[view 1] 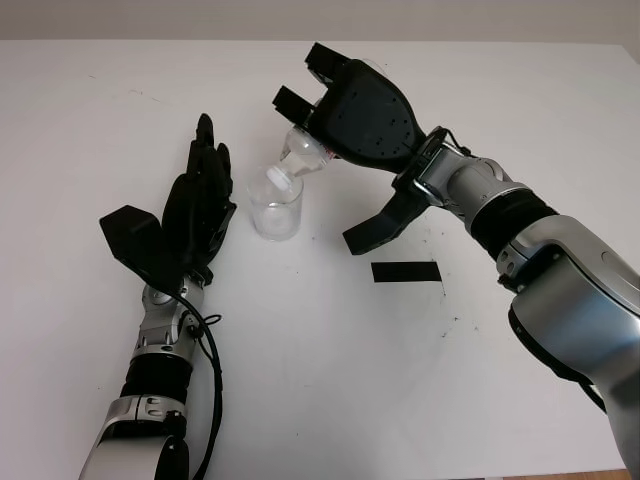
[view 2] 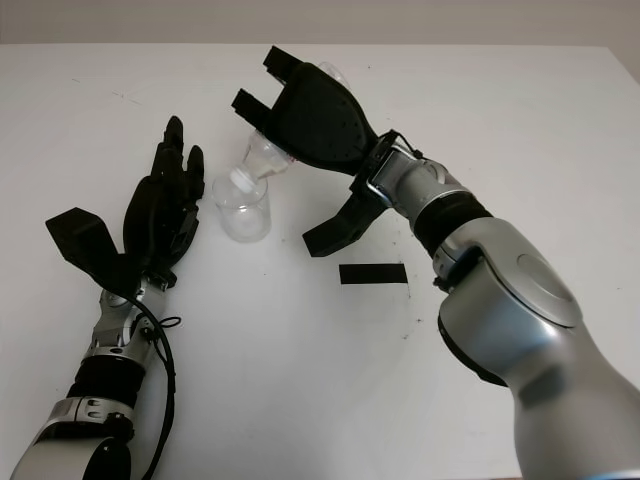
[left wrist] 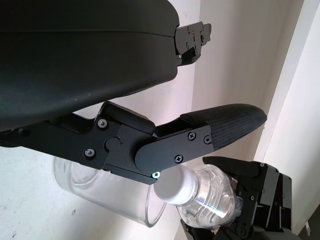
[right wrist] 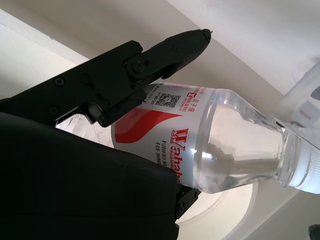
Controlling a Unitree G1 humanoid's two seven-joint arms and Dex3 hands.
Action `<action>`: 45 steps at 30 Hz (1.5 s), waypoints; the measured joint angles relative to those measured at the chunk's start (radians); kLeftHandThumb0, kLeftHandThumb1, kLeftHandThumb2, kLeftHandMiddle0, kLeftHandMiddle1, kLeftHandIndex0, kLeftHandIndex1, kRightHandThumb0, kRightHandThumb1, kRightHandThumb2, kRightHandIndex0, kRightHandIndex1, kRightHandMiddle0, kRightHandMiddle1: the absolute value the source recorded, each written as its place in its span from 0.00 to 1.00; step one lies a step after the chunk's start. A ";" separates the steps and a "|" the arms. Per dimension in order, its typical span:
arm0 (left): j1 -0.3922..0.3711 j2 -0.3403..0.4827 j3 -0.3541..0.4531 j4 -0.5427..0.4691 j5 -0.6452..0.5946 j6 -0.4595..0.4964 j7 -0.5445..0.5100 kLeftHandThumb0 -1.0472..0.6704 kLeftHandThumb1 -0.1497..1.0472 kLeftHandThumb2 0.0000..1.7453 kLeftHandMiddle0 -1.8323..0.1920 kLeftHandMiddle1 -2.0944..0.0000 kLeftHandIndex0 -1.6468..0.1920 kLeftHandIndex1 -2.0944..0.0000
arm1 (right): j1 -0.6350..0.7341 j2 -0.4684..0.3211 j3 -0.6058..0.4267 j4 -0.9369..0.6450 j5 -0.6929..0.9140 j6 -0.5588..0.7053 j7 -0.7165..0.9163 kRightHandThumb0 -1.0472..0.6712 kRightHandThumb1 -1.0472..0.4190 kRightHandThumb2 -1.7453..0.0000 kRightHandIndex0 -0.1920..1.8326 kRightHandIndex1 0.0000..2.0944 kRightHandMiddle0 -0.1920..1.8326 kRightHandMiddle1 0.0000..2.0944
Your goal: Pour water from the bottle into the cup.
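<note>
A clear plastic water bottle (view 1: 303,152) with a red-and-white label hangs tipped neck-down over a clear cup (view 1: 275,208) near the middle of a white worktop (view 1: 330,360), its white cap (left wrist: 173,183) apparently in place and poised at the cup's rim. The right hand (view 1: 355,110) is clenched around the bottle's body from above, wrist camera jutting out on the near side, a grip that seems chosen to swing the mouth down toward the cup. The tilt suggests pouring is the step in hand, though no stream of water can be made out, and with the cap on none would flow. Just beside the cup on its other side stands the left hand (view 1: 195,210), grasping nothing, its fingers reaching past the glass wall without a clear touch; it looks placed to steady or guard the cup against a knock. A strip of black tape (view 1: 405,271) lies on the worktop near the right forearm. Beyond the worktop's far edge runs a pale wall.
</note>
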 measured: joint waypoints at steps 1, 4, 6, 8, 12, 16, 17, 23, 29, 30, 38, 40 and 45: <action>0.000 0.000 0.000 0.000 0.000 -0.001 0.000 0.12 1.00 0.42 1.00 1.00 1.00 1.00 | 0.001 0.003 -0.021 0.001 0.034 -0.026 0.001 0.30 0.00 0.91 0.72 1.00 0.34 0.96; -0.001 0.000 0.000 0.005 0.000 -0.003 0.000 0.11 1.00 0.41 1.00 1.00 1.00 1.00 | 0.008 0.023 -0.120 0.001 0.186 -0.128 0.059 0.32 0.00 0.82 0.75 1.00 0.49 1.00; -0.002 0.000 0.000 0.006 0.000 -0.003 -0.001 0.11 1.00 0.41 1.00 1.00 1.00 1.00 | 0.019 0.033 -0.175 -0.002 0.268 -0.167 0.111 0.33 0.00 0.79 0.75 1.00 0.55 1.00; -0.002 -0.001 -0.001 0.006 0.000 -0.004 -0.001 0.11 1.00 0.42 1.00 1.00 1.00 1.00 | 0.040 0.038 -0.229 -0.015 0.342 -0.188 0.171 0.33 0.00 0.79 0.77 1.00 0.59 1.00; -0.002 -0.001 -0.001 0.006 0.000 -0.004 0.000 0.11 1.00 0.42 1.00 1.00 1.00 1.00 | 0.099 0.053 -0.359 -0.053 0.508 -0.209 0.273 0.35 0.00 0.82 0.84 1.00 0.67 1.00; -0.002 -0.001 -0.001 0.006 0.000 -0.005 -0.002 0.12 1.00 0.42 1.00 1.00 1.00 1.00 | 0.168 0.055 -0.487 -0.107 0.673 -0.242 0.396 0.35 0.00 0.80 0.78 1.00 0.60 1.00; -0.002 0.000 -0.001 0.007 0.000 -0.005 -0.005 0.12 1.00 0.42 1.00 1.00 1.00 1.00 | 0.187 0.056 -0.521 -0.126 0.721 -0.242 0.439 0.35 0.00 0.79 0.81 1.00 0.64 1.00; -0.001 0.004 0.000 0.007 0.000 -0.004 -0.014 0.11 1.00 0.42 1.00 1.00 1.00 1.00 | 0.397 0.075 -0.723 -0.427 1.040 -0.106 0.759 0.40 0.00 0.77 0.77 1.00 0.62 1.00; -0.001 0.007 -0.001 0.007 0.000 0.001 -0.028 0.12 1.00 0.42 1.00 1.00 1.00 1.00 | 0.624 0.113 -0.845 -0.772 1.232 0.156 0.917 0.37 0.00 0.76 0.75 1.00 0.60 1.00; -0.001 0.007 -0.001 0.007 0.000 0.001 -0.031 0.12 1.00 0.42 1.00 1.00 1.00 1.00 | 0.660 0.123 -0.862 -0.839 1.259 0.220 0.924 0.37 0.00 0.76 0.74 1.00 0.59 1.00; -0.001 0.006 -0.002 0.012 0.000 0.005 -0.034 0.12 1.00 0.43 1.00 1.00 1.00 1.00 | 0.846 0.172 -0.974 -1.218 1.381 0.569 0.942 0.36 0.00 0.76 0.80 1.00 0.62 1.00; -0.001 0.005 -0.002 0.012 0.000 0.010 -0.033 0.13 1.00 0.43 1.00 1.00 1.00 1.00 | 0.866 0.192 -0.993 -1.272 1.402 0.619 0.929 0.36 0.00 0.76 0.81 1.00 0.62 1.00; -0.003 0.002 -0.002 0.011 0.000 0.018 -0.027 0.13 1.00 0.43 1.00 1.00 1.00 1.00 | 0.901 0.223 -1.011 -1.363 1.412 0.664 0.912 0.37 0.00 0.75 0.79 1.00 0.62 1.00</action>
